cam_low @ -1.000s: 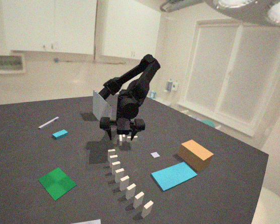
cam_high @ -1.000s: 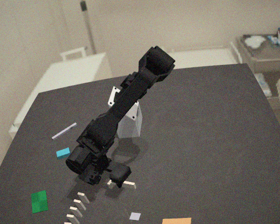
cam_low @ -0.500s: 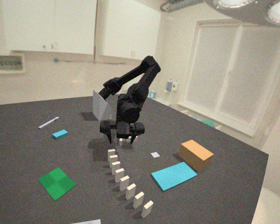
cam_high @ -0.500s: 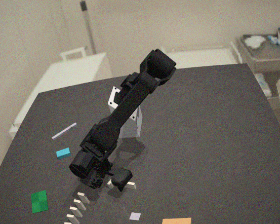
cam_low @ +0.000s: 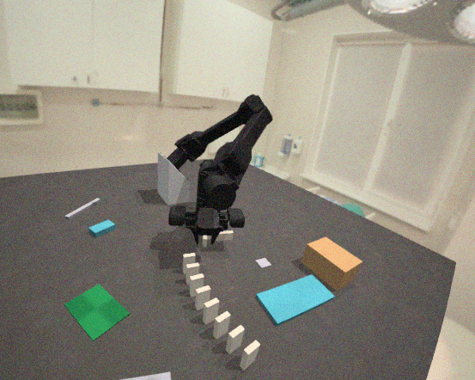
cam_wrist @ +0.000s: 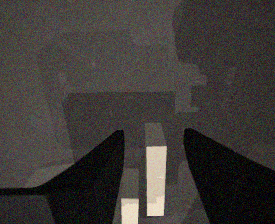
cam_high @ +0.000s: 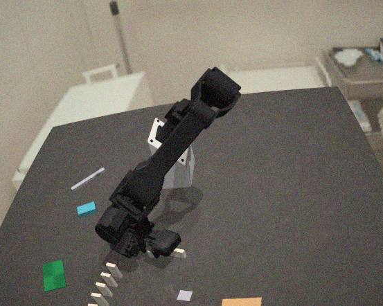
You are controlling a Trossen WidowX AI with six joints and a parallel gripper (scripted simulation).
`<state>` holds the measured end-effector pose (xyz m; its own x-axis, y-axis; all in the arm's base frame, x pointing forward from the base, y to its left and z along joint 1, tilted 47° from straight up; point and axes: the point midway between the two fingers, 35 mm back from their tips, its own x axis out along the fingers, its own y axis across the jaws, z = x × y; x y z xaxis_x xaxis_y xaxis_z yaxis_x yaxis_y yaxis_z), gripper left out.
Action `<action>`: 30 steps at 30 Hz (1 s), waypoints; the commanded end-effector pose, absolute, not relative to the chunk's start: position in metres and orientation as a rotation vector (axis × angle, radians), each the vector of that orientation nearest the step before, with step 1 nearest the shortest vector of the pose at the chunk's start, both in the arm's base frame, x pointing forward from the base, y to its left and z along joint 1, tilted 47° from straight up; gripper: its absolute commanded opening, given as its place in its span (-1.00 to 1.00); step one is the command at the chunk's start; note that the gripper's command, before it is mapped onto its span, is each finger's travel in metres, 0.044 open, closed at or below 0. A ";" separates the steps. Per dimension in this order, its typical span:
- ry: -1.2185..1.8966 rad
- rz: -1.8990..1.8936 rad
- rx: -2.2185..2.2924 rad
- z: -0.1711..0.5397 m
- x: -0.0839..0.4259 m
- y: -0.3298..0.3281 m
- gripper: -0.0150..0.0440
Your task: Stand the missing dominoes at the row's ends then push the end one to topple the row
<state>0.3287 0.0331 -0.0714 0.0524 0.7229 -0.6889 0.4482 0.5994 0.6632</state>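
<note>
A row of several cream dominoes stands upright, curving toward the front in the exterior view. My gripper is low over the table, beyond the row's far end. It is partly open, with its fingers on either side of a loose domino, with a gap on each side. A second loose domino shows beside it at the lower edge of the wrist view, near the left finger. Another loose domino lies just beside the gripper. In the top view the hand hides most of the loose ones.
A green square lies left of the row. A blue block and a pale strip lie farther back. Right are a small pale square, a blue panel and an orange block. A grey-white wedge stands behind.
</note>
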 end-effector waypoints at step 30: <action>1.595 0.234 1.033 0.037 0.328 -0.079 -0.39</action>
<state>0.3251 -0.0863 0.0262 0.0654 0.7184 -0.6926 0.5005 0.5768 0.6456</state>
